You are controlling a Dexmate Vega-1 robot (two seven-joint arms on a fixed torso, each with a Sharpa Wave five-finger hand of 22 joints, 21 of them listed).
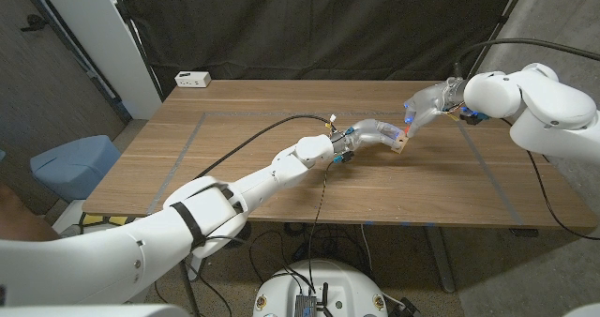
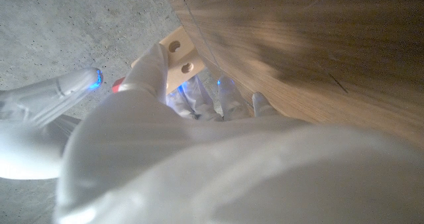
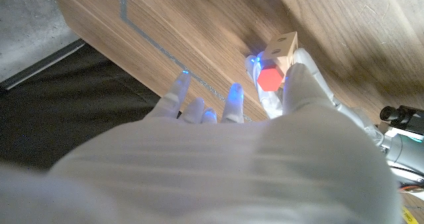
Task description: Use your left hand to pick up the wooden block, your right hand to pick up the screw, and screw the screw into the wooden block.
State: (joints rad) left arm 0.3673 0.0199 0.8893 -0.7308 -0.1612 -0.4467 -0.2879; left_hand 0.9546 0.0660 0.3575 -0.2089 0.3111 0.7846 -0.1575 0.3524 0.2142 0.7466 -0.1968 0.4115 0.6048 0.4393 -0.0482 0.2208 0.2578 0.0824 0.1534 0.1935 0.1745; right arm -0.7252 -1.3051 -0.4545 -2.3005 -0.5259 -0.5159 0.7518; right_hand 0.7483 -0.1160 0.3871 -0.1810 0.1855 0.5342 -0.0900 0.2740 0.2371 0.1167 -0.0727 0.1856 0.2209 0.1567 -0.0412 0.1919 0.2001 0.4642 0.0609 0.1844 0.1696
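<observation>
My left hand [image 1: 367, 134] grips the pale wooden block [image 1: 400, 146] above the table's middle right. The block [image 2: 179, 52] shows two round holes in the left wrist view. My right hand [image 1: 427, 101] reaches in from the right, and its fingertips are near the block's upper end. The screw's red head [image 3: 268, 78] sits against the block [image 3: 283, 46], near my right hand's thumb [image 3: 301, 91]. Its shaft is hidden. The red head [image 2: 118, 86] also peeks out beside a right-hand finger [image 2: 66, 91] in the left wrist view.
The wooden table [image 1: 267, 153] carries a grey tape rectangle [image 1: 202, 129]. A white power strip [image 1: 192, 78] lies at the far left corner. A black cable [image 1: 253, 139] runs along my left arm. A blue bin [image 1: 75, 162] stands on the floor at the left.
</observation>
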